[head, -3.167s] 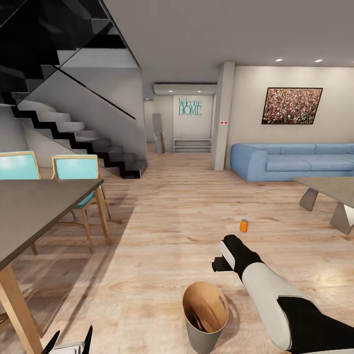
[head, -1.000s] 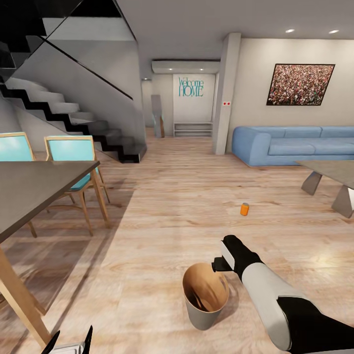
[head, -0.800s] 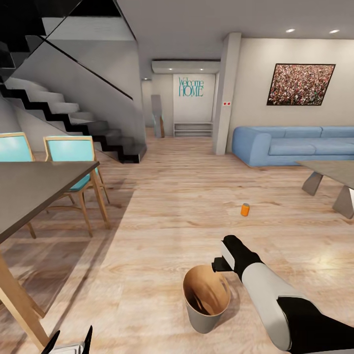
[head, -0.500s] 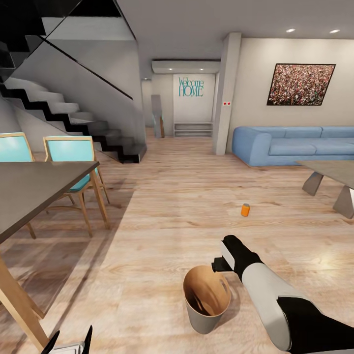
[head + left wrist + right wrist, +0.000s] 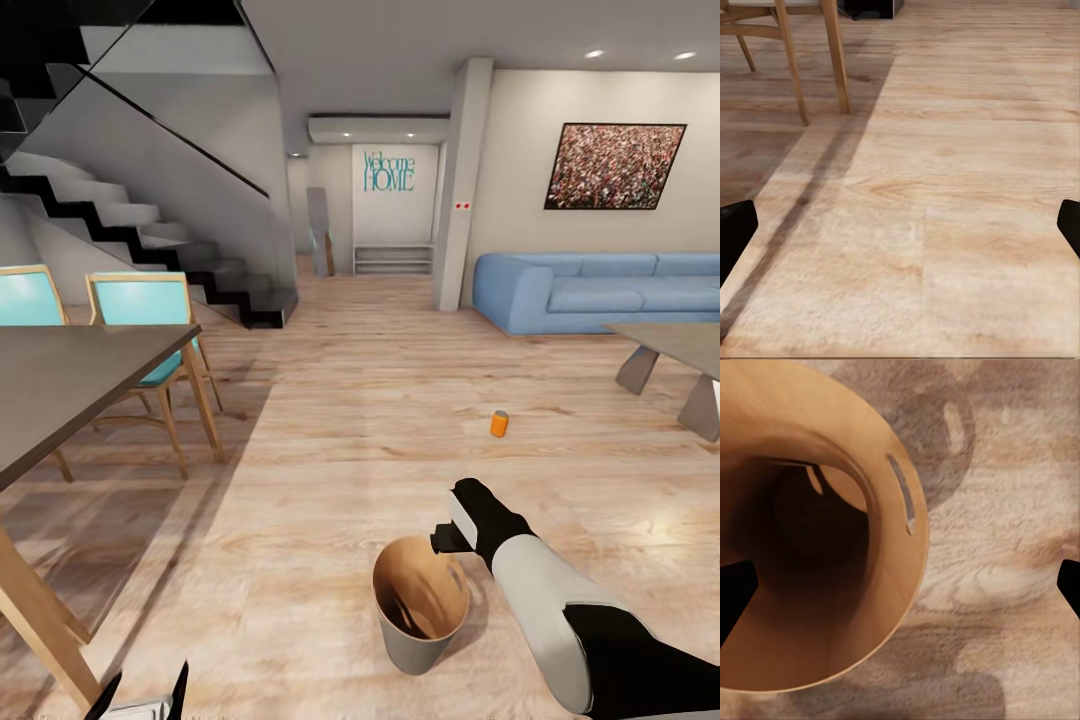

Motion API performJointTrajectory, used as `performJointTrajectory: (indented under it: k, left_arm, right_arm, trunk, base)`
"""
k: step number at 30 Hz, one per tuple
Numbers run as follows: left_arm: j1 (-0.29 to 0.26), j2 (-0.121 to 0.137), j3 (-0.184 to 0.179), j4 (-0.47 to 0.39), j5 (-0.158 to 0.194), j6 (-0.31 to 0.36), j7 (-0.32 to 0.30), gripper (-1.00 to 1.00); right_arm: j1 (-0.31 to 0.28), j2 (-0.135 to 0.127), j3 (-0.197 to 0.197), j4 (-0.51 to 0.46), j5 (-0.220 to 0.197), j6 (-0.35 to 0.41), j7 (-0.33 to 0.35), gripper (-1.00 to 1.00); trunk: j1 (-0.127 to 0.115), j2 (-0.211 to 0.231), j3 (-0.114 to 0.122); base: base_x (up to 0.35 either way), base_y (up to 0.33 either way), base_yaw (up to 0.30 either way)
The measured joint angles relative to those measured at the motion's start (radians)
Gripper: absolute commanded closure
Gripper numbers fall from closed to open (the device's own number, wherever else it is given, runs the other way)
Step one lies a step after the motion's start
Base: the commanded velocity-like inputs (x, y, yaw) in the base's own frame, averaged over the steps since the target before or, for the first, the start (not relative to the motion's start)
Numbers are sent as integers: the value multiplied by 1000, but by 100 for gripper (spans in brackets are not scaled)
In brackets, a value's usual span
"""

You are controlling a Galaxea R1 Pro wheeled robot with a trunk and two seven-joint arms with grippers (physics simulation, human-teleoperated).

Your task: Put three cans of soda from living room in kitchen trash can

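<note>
The pale grey trash can (image 5: 408, 647) with its coppery brown inside (image 5: 810, 555) stands on the wood floor just in front of me. My right gripper (image 5: 447, 540) hangs over its far rim, open, with nothing between the fingertips (image 5: 735, 592). Something dark lies low inside the bin, too dim to name. One orange soda can (image 5: 499, 424) stands upright on the floor beyond the bin, well apart from it. My left gripper (image 5: 140, 695) is low at the near left, open over bare floor (image 5: 915, 225).
A dark-topped dining table (image 5: 70, 385) with turquoise chairs (image 5: 140, 310) stands at the left, and its wooden legs (image 5: 836, 60) are near the left arm. A light-blue sofa (image 5: 600, 290) and a low table (image 5: 675, 350) are at the right. Stairs (image 5: 150, 230) rise at the back left.
The whole picture has shifted a little, so the camera has moved. The bin now sits closer under the right gripper. Both arms hold the same pose.
</note>
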Motion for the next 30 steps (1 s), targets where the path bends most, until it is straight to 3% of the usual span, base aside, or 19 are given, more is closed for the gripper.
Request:
performJointTrajectory:
  k: [24, 30]
  left_arm:
    - [0, 0, 0, 0, 0, 0, 0, -100]
    - [0, 0, 0, 0, 2, 0, 0, -100]
  right_arm:
    - [2, 0, 0, -1, 1, -2, 2, -100]
    - [2, 0, 0, -1, 1, -2, 2, -100]
  trunk:
    - [11, -6, -93]
    - [11, -6, -93]
  base:
    - [0, 0, 0]
    - [0, 0, 0]
